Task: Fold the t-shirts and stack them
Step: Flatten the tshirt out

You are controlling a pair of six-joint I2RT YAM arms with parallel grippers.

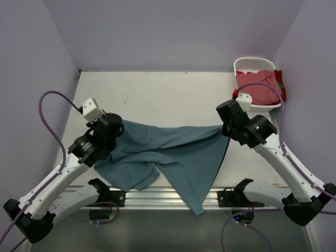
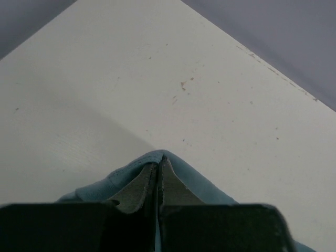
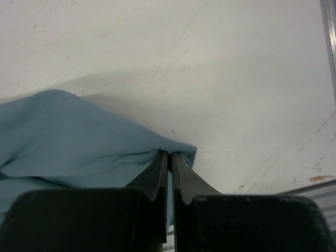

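I see the teal shirt (image 1: 168, 152) rumpled, its top edge stretched between both claws over the table (image 1: 168, 94), the lower part hanging past the near edge. Left claw (image 2: 158, 169) is pinched on its left end, right claw (image 3: 170, 157) on its right corner. Pink shirt (image 1: 260, 90) sits in the basket (image 1: 252, 64).

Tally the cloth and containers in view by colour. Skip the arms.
teal-blue t-shirt: 1
salmon-red cloth, bundled in the basket: 1
white basket: 1
Total: 3
The dark red edge at the basket's side may be part of that bundle; cannot tell.
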